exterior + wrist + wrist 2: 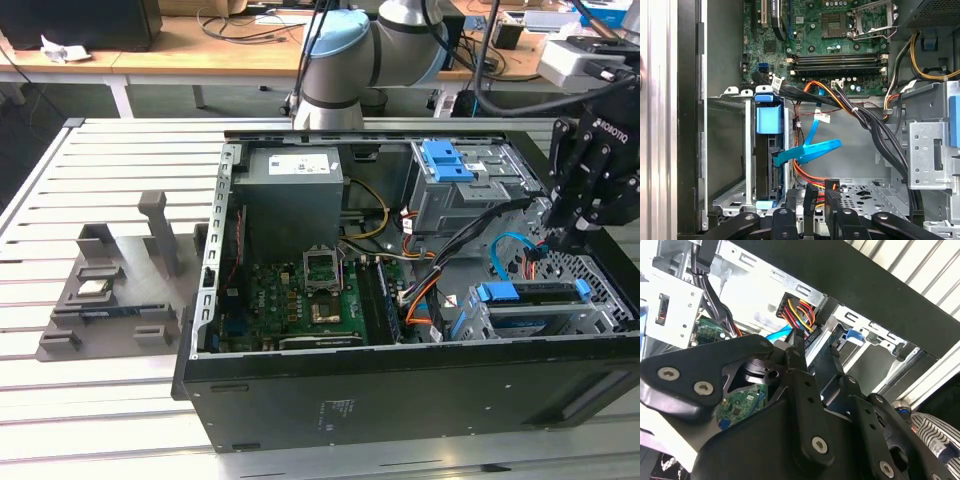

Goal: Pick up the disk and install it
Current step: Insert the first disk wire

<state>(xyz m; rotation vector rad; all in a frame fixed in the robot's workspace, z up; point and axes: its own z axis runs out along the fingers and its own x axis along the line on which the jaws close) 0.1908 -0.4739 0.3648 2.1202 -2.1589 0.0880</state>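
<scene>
Slatted grey counter carries your open computer case, lying on its side. White label on the grey power supply and print on the tool's black body are there, too small for you to read. Your tool hangs over the case's corner at the exterior view's right, above the drive cage. The disk sits in that cage in its blue frame, a blue cable loose beside it. The tool's fingers are partly apart.
</scene>
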